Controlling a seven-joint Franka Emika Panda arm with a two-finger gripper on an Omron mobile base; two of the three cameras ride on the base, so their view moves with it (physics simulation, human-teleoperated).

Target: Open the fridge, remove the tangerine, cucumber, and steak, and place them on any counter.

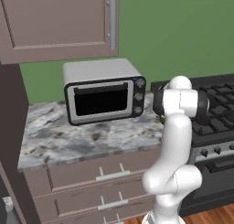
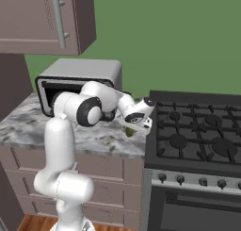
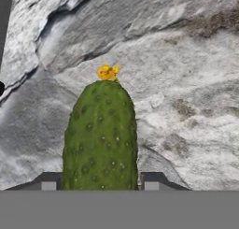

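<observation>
Nearest the hand camera was the cucumber [image 3: 100, 137], a bumpy dark green cylinder with a small yellow blossom end pointing away from the lens, standing between the two dark fingertips [image 3: 48, 182] of the gripper [image 3: 100, 185]. Its long axis ran straight along the gripper's line of sight, so the fruit stuck out ahead of the hand rather than lying across it. The tips sat against either side of its base, and the gripper read as clasped on the cucumber, though the exact contact was cut off at the bottom of that view. Beyond the blossom end lay the marbled counter [image 3: 186, 74], and how far the tip stood off the stone could not be judged from there. In the right base view the gripper [image 2: 135, 125] was angled down over the counter's [image 2: 28, 119] right end, just beside the black stove [image 2: 197, 136], with a sliver of green cucumber [image 2: 129, 130] showing under it, close to the stone. The toaster oven [image 1: 104, 91] stood well behind and to the left. The step in hand looked like setting the cucumber down; since it pointed at the stone end-on, a release might leave it to tip and roll toward the stove edge.
</observation>
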